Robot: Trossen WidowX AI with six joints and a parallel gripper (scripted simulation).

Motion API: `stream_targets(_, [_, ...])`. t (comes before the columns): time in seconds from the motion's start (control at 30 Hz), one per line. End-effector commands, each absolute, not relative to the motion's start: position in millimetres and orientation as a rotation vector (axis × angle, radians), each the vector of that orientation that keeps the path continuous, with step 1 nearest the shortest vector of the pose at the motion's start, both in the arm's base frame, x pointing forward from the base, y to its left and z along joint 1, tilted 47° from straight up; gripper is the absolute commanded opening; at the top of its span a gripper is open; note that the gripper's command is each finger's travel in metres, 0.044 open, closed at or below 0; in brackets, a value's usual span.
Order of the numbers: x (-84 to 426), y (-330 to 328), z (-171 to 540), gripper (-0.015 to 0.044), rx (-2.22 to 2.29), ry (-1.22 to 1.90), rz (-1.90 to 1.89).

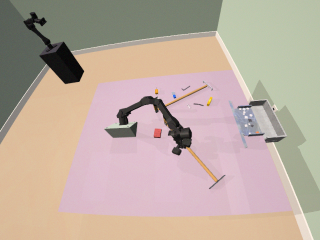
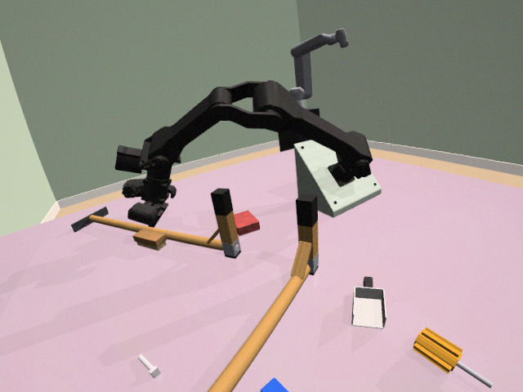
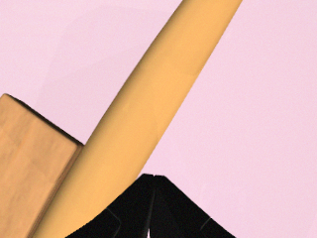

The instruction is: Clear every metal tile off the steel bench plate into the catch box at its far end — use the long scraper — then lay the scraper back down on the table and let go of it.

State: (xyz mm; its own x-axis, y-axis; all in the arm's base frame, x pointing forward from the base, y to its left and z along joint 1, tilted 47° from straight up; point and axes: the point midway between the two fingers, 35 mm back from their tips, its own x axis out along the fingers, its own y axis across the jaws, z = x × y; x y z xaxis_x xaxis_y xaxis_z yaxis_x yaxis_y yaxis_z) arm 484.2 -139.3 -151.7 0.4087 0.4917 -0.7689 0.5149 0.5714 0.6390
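Observation:
The long scraper (image 1: pixel 202 165) (image 2: pixel 120 224) (image 3: pixel 144 109) lies on the table, with a dark flat blade at its far end and an upright grip (image 2: pixel 228 228) at the other. My gripper (image 2: pixel 153 223) (image 3: pixel 154 177) is shut and empty, low by the shaft; its tips overlap the shaft's edge in the wrist view. Contact cannot be told. In the top view the fingertips are hidden under the wrist. Several small tiles (image 1: pixel 249 120), white and dark, and an orange piece (image 1: pixel 257 132) are on the steel bench plate (image 1: pixel 239 120). The grey catch box (image 1: pixel 273 119) adjoins the plate's far end.
A wooden block (image 2: pixel 149 238) (image 3: pixel 35 164) sits against the scraper shaft. A second long-handled tool (image 1: pixel 186 96) (image 2: pixel 261 333) lies across from it. A red block (image 1: pixel 157 133) (image 2: pixel 246 222), dustpan (image 2: pixel 368 309), screwdriver (image 2: pixel 438 349), bolt (image 2: pixel 149 365) and yellow piece (image 1: pixel 209 101) also lie there.

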Motion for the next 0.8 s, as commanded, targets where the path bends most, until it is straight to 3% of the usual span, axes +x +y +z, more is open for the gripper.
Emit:
stream_targets(0.0, [489.6, -131.8, -152.0, 0.0000, 1.030, 1.218, -0.009])
stream_targets(0.77, [503.9, -132.6, -142.2, 0.0000, 1.032, 1.208, -0.018])
